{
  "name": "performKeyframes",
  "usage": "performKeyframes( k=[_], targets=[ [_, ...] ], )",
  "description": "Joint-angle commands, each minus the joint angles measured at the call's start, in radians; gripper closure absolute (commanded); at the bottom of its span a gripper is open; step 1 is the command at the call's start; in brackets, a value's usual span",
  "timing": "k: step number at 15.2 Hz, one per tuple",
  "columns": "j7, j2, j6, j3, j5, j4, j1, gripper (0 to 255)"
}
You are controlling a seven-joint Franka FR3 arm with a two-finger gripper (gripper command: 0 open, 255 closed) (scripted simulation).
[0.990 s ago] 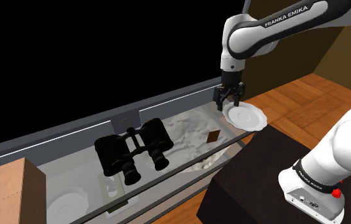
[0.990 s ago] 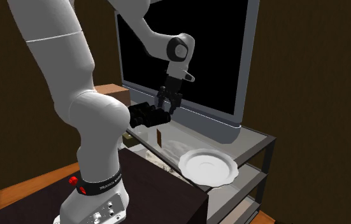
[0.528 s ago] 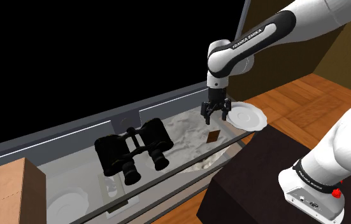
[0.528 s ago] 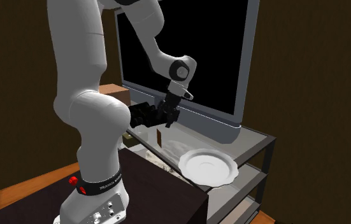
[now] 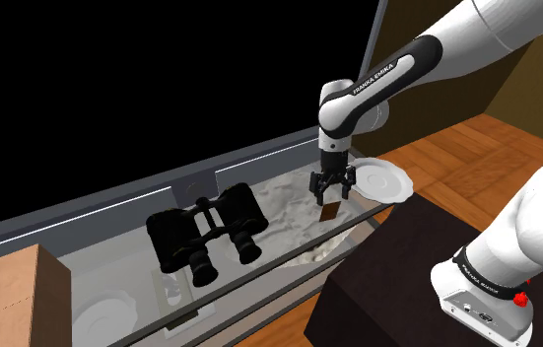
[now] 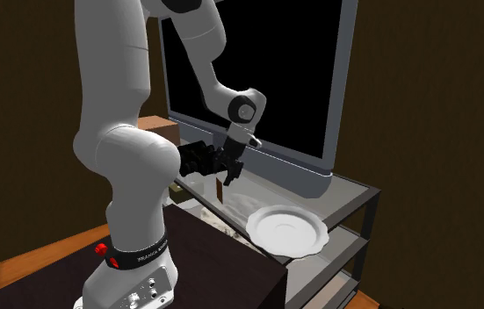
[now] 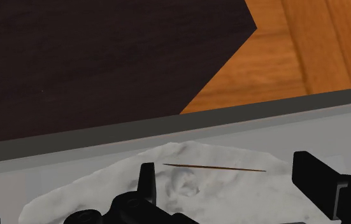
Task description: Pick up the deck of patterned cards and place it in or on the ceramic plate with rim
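Observation:
The card deck [image 5: 328, 211] is a small thin brown piece standing on its edge on the glass shelf [image 5: 111, 256]. In the wrist view the deck [image 7: 213, 168] appears edge-on as a thin brown line between the fingers. My gripper [image 5: 330, 190] hangs open just above it, fingers pointing down and on either side without touching. From the second exterior view, the gripper [image 6: 228, 176] sits right over the deck [image 6: 220, 190]. The white rimmed plate [image 5: 382, 180] lies on the shelf just to the shoulder view's right of the gripper; the plate [image 6: 286, 230] carries nothing.
Black binoculars [image 5: 205, 232] stand on the shelf to the shoulder view's left of the deck. A crumpled white sheet [image 7: 186, 188] lies under the deck. A large black screen [image 6: 257, 70] rises behind the shelf. A cardboard box [image 5: 13, 296] and the dark stand [image 5: 407, 266] flank the shelf.
The gripper has moved from above the plate's edge to the shoulder view's left and down, and now hovers over the deck. Its fingers stayed open.

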Motion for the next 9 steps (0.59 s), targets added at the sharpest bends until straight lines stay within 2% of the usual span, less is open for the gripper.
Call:
performKeyframes(
  k=[1, 7, 8, 9],
  targets=[
    [-0.002, 0.001, 0.006, 0.000, 0.002, -0.004, 0.000, 0],
    [-0.002, 0.001, 0.006, 0.000, 0.001, -0.004, 0.000, 0],
    [-0.002, 0.001, 0.006, 0.000, 0.001, -0.004, 0.000, 255],
    [-0.002, 0.001, 0.006, 0.000, 0.001, -0.004, 0.000, 255]
  ],
)
